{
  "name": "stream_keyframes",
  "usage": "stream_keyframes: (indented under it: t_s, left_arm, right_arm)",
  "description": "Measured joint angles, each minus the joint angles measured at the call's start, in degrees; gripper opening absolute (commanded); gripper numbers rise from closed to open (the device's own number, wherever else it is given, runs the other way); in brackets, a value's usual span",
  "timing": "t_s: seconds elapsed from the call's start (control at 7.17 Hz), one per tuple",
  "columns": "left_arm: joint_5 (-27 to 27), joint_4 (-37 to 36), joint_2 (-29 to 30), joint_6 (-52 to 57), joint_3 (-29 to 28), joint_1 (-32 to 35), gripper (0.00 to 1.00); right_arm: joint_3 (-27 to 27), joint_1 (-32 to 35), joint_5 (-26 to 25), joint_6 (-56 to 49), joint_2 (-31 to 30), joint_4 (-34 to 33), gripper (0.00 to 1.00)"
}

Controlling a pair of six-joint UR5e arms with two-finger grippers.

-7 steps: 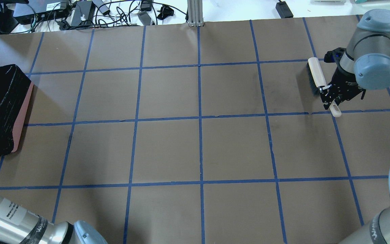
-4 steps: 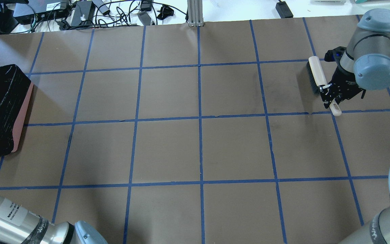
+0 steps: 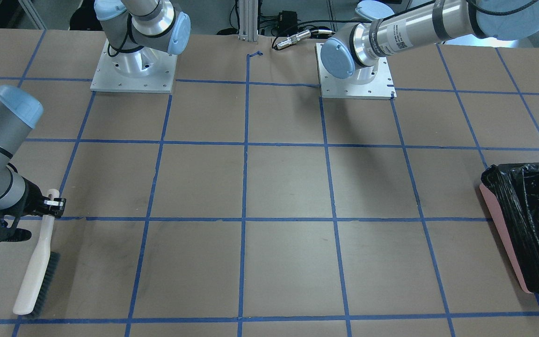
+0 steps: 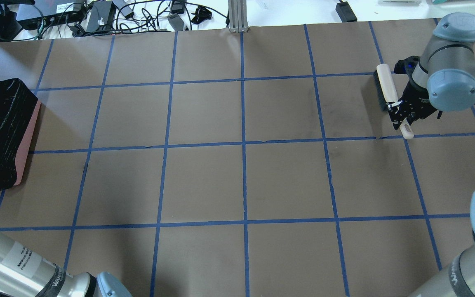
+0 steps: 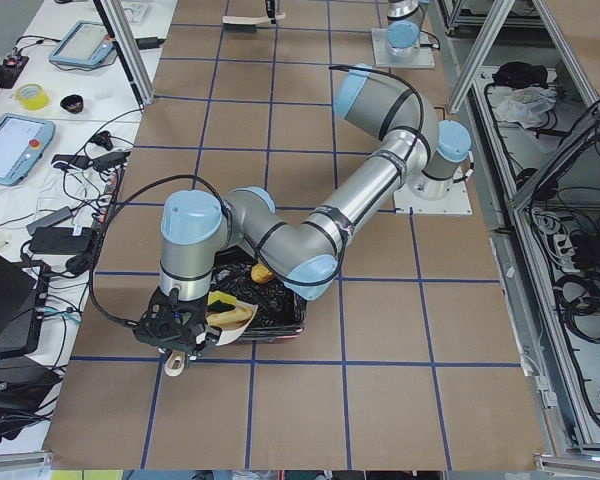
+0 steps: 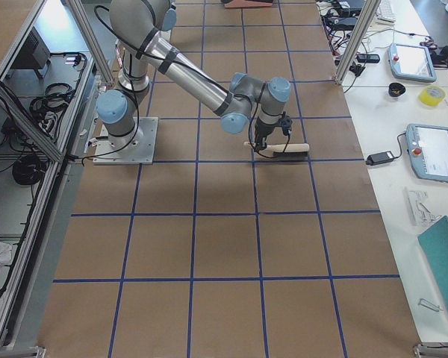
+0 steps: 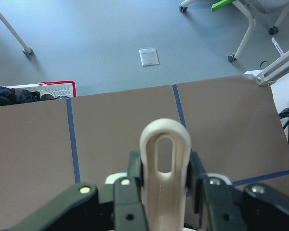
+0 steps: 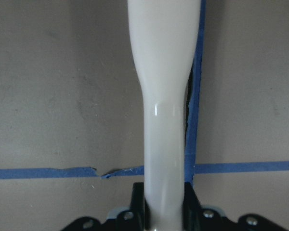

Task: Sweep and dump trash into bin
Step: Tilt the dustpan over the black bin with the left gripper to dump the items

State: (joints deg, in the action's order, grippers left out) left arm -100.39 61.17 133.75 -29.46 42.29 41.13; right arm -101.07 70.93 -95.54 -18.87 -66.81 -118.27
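– Black-lined bin [image 4: 26, 140], far left: the left gripper [image 7: 164, 179] jaws pinch the dustpan [image 5: 232, 316] handle, pan tilted over it. One yellow piece of trash [image 5: 261, 272] lies inside.
– Risk?
– Pieces clinging to the pan (the rest are unseen) could drop onto the surface [image 4: 241, 181]. Far right, the right gripper [image 4: 400, 113] jaws clamp the brush [image 4: 386, 88].

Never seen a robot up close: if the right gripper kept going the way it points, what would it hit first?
Most likely the table beside the blue tape line: the right gripper, shut on the brush, points down at it. The gap is unclear.
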Motion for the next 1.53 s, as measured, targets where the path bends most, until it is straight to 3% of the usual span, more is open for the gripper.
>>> stream_keyframes:
  t_s: [0.28,0.42,0.7,0.84,0.98,1.26,1.53]
  left_arm:
    - [-4.1,-5.3,-2.9,-0.3,3.8,2.9,0.00]
    - [-5.8,-10.4,-4.3,-0.4,7.1,4.0,0.00]
    - [-8.4,-22.4,-6.5,-0.6,15.4,5.5,0.00]
    - [-9.4,-25.0,-7.3,-0.4,17.6,5.8,0.00]
    - [-10.3,-23.6,-8.1,-0.1,17.8,5.9,0.00]
    - [-12.2,-10.9,-9.6,-1.9,14.6,7.0,0.00]
    - [-10.2,0.0,-11.5,-6.6,12.4,9.6,0.00]
  right_arm:
    - [0.0,0.0,0.0,0.1,-0.1,-0.1,0.90]
    - [0.1,0.0,0.0,0.2,-0.2,-0.2,1.00]
    - [0.2,0.0,0.0,0.4,-0.5,-0.6,1.00]
    - [0.2,0.0,-0.1,0.5,-0.6,-1.1,1.00]
    - [0.3,0.0,-0.2,0.5,-0.8,-1.3,1.00]
    - [0.5,0.1,-0.3,0.5,-2.8,-0.8,1.00]
    - [1.0,0.2,0.1,0.6,-7.1,1.1,1.00]
